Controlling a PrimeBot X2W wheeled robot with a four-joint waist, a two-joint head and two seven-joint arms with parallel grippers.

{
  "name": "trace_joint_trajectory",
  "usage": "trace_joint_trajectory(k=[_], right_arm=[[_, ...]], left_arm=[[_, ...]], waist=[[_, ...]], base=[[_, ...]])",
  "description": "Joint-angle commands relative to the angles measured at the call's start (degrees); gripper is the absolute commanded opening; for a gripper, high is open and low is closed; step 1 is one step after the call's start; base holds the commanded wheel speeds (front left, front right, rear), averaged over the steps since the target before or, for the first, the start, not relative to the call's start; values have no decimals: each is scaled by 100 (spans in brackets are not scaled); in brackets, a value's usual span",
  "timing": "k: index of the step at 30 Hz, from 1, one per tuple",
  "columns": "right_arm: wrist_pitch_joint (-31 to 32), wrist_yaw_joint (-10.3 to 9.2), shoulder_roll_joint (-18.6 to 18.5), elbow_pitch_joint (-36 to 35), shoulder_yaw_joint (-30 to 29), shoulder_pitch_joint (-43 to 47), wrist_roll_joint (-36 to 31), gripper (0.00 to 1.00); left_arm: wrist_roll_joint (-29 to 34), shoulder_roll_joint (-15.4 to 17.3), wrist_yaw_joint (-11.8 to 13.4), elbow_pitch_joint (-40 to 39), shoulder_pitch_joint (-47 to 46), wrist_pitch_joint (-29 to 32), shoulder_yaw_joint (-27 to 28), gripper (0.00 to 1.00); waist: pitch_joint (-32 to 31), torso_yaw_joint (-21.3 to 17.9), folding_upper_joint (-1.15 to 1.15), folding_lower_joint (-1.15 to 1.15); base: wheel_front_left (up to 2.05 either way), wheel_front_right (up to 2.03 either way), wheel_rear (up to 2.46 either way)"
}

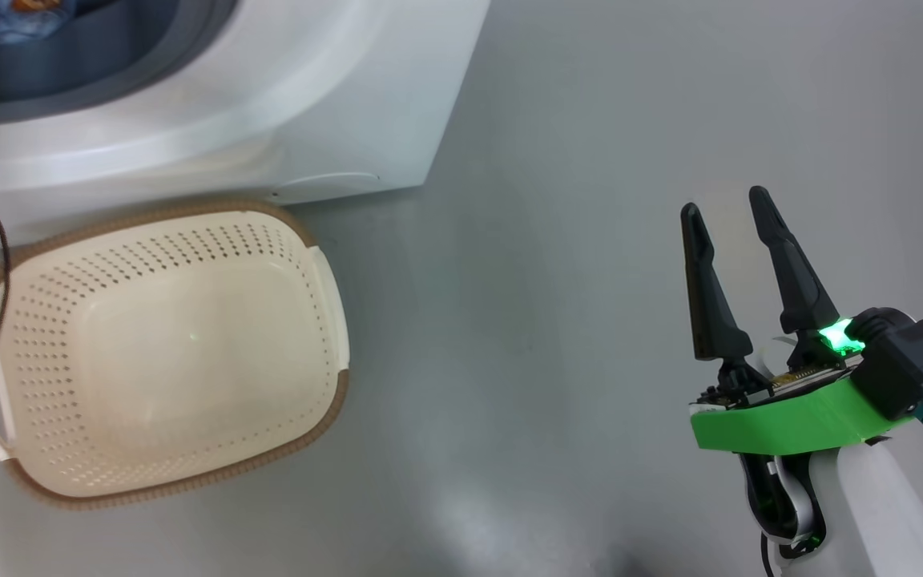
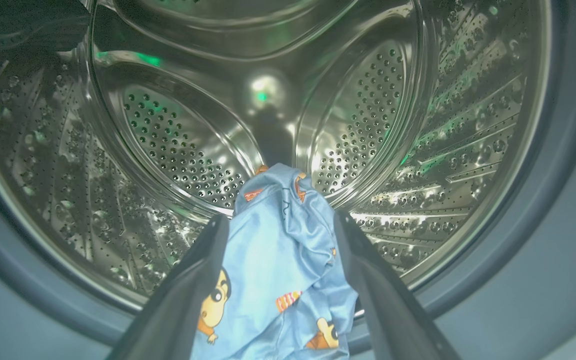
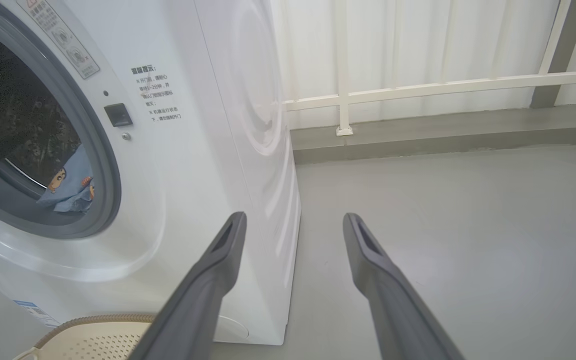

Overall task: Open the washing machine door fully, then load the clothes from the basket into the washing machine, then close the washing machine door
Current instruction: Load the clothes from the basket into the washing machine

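One blue garment lay at the drum's mouth, and both grippers stood spread.

The left gripper (image 2: 280,217) pointed into the washing machine (image 1: 309,96), its fingers (image 2: 195,280) wide apart. The clothes (image 2: 278,250) were bunched between them, low at the front of the steel drum (image 2: 168,125), by the blue-grey gasket (image 2: 568,225). Whether the cloth touched either finger could not be told. The right gripper (image 1: 724,202) hung over bare floor well to the side, jaws wide and holding nothing. The basket (image 1: 189,210) sat empty on the floor against the machine's foot, so loading looked nearly finished. The likely trouble was the garment's place. If a fold clung to a finger, pulling the arm out could drag the cloth back over the lip. Left that near the gasket, it could be trapped when the washing machine door was swung shut.
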Motion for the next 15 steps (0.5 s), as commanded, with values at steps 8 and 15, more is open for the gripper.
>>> trace_joint_trajectory(k=[8,15], right_arm=[[-44,41,-54,40,35,53,-253,100],[-44,41,-181,146,26,211,-243,100]], left_arm=[[497,-255,-53,-961,1336,-29,666,100],[671,-684,-67,-1309,2106,-29,868,100]], waist=[[-584,270,0,0],[-1019,442,0,0]], base=[[0,0,0],[0,0,0]])
